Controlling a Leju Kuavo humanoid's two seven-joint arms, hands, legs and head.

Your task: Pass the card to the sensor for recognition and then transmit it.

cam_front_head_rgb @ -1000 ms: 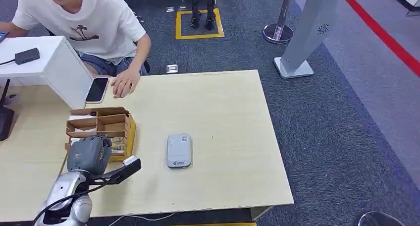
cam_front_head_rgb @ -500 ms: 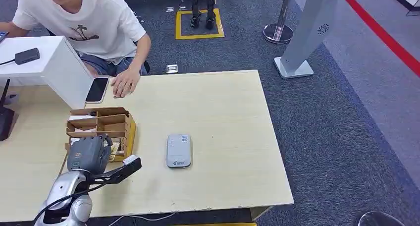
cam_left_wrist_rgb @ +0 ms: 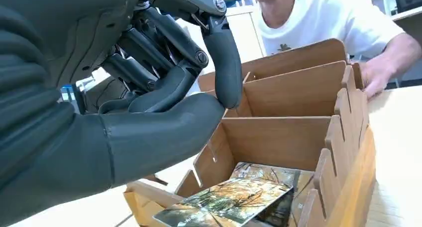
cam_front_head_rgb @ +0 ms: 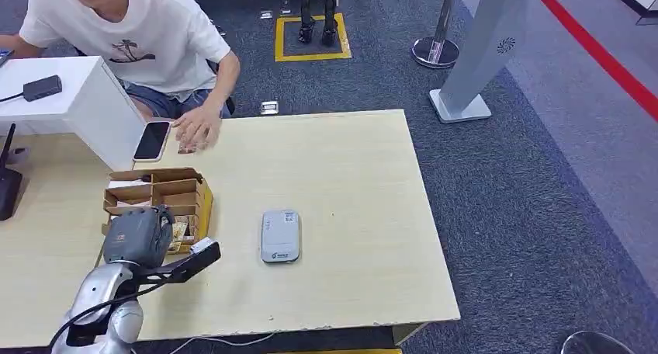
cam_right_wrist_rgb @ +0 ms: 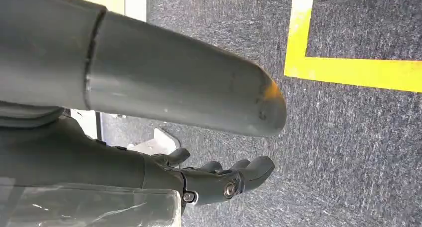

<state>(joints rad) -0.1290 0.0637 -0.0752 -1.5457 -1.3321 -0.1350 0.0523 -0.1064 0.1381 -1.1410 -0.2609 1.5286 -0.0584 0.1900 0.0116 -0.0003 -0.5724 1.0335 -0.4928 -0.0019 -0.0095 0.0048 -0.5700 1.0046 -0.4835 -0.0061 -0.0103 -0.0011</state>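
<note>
A wooden divided card box (cam_front_head_rgb: 188, 189) stands on the table's left side. Picture cards (cam_left_wrist_rgb: 234, 204) lie in its near compartment, also glimpsed in the head view (cam_front_head_rgb: 180, 231). My left hand (cam_front_head_rgb: 138, 236) hovers over the box's near end; up close the left hand (cam_left_wrist_rgb: 164, 102) has its fingers curled in against the thumb with nothing between them, just above the cards. The grey card sensor (cam_front_head_rgb: 280, 235) lies flat to the right of the box. My right hand (cam_right_wrist_rgb: 219, 179) hangs over the carpet, fingers loosely apart and holding nothing.
A person sits at the far left corner, one hand (cam_front_head_rgb: 195, 127) on the table beside a phone (cam_front_head_rgb: 151, 140). A white cabinet (cam_front_head_rgb: 77, 105) and a black device (cam_front_head_rgb: 8, 187) stand at the left. The pale table (cam_front_head_rgb: 349, 175) stretches bare to the right of the sensor.
My left hand has stayed nearly still over the box's near end. The person's hand has shifted a little away along the far edge.
</note>
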